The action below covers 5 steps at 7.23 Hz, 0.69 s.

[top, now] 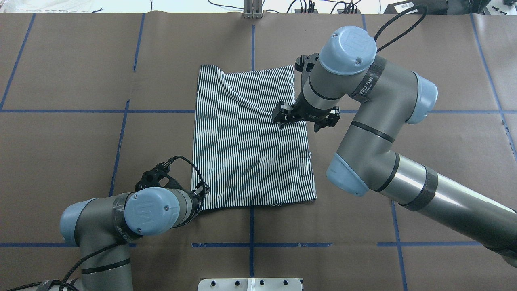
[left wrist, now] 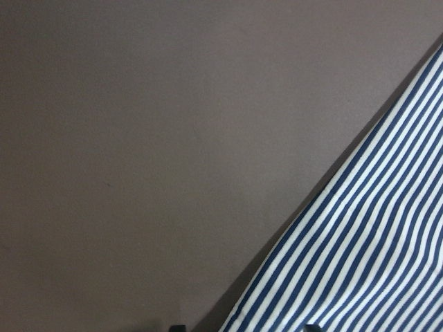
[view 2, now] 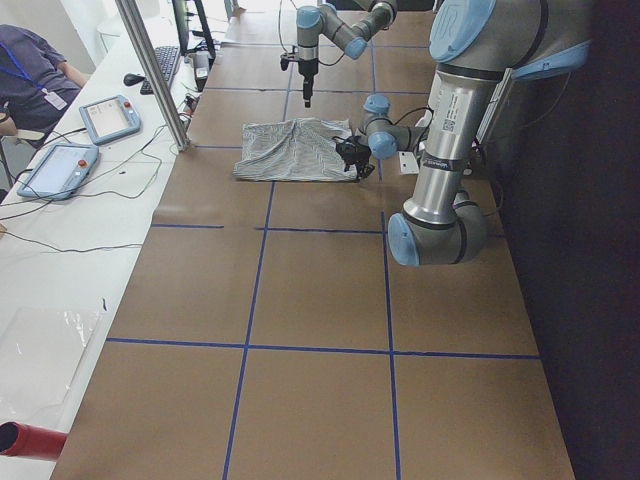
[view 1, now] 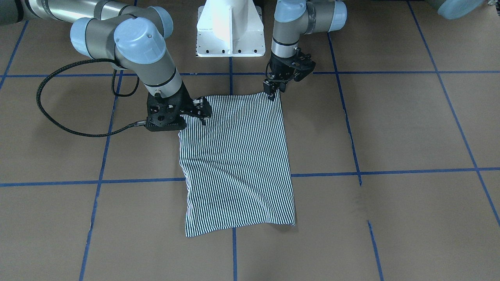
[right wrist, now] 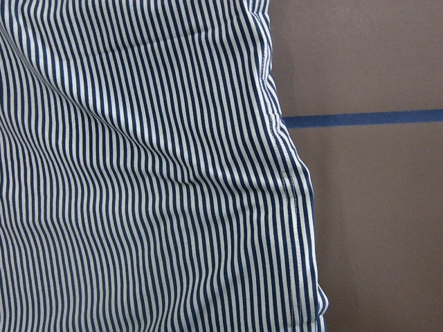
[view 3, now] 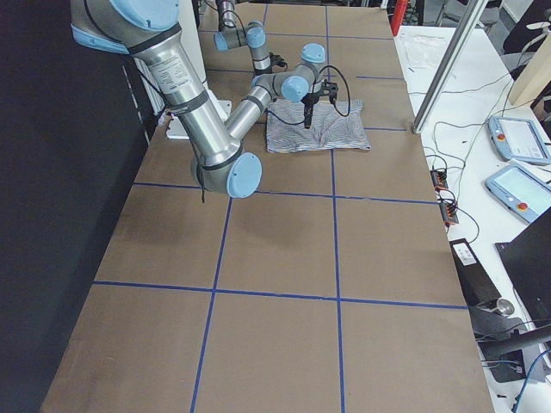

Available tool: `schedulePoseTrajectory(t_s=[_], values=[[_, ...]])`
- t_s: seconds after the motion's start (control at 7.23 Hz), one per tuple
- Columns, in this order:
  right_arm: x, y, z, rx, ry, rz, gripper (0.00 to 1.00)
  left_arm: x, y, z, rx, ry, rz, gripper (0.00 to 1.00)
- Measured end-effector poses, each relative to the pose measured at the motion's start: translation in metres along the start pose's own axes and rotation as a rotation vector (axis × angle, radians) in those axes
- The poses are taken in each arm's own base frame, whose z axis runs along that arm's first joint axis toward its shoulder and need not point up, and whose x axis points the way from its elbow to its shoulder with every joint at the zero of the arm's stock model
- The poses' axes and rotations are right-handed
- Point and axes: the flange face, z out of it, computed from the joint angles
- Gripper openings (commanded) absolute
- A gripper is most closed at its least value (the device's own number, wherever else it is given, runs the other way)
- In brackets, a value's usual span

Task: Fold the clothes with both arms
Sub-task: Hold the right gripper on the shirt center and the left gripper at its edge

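Observation:
The striped polo shirt [top: 250, 141] lies folded into a flat rectangle in the middle of the table; it also shows in the front view [view 1: 238, 164]. Its collar, placket and logo are hidden. My left gripper [view 1: 272, 93] is low at the shirt's near-left corner, open, with the shirt's edge [left wrist: 360, 256] between its fingertips [left wrist: 313, 327]. My right gripper [top: 298, 123] hangs open well above the shirt's right edge, about halfway along it. The right wrist view shows the shirt's seamed edge [right wrist: 294, 207] and no fingers.
The table is brown paper with a grid of blue tape lines [top: 161, 111]. The white pedestal base [view 1: 230, 29] stands at the robot's side. An operator, tablets and cables are on a side bench [view 2: 90, 130] past the far edge.

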Motion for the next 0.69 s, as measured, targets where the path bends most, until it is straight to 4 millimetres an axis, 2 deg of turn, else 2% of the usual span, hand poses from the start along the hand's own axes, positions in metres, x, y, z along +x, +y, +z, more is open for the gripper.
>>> schedulePoseTrajectory(t_s=[0.14, 0.28, 0.42, 0.55, 0.69], values=[[0.0005, 0.0002, 0.001, -0.001, 0.002, 0.0, 1.0, 0.0, 0.0002, 0.0005, 0.0, -0.001, 0.0, 0.56], [0.0009, 0.0003, 0.0015, -0.002, 0.002, 0.001, 1.0, -0.0001, 0.0004, 0.0011, 0.001, -0.002, -0.001, 0.27], [0.0007, 0.0006, 0.0014, -0.002, 0.002, 0.001, 1.0, 0.0007, 0.0009, 0.0007, 0.0, -0.001, -0.001, 0.06], [0.0006, 0.0007, 0.0011, -0.002, 0.001, 0.001, 1.0, 0.0017, 0.0016, 0.0002, -0.001, 0.001, 0.0, 0.0], [0.0006, 0.0008, 0.0011, -0.002, 0.001, 0.0, 1.0, 0.0023, 0.002, -0.0004, -0.002, 0.003, 0.003, 0.0]])
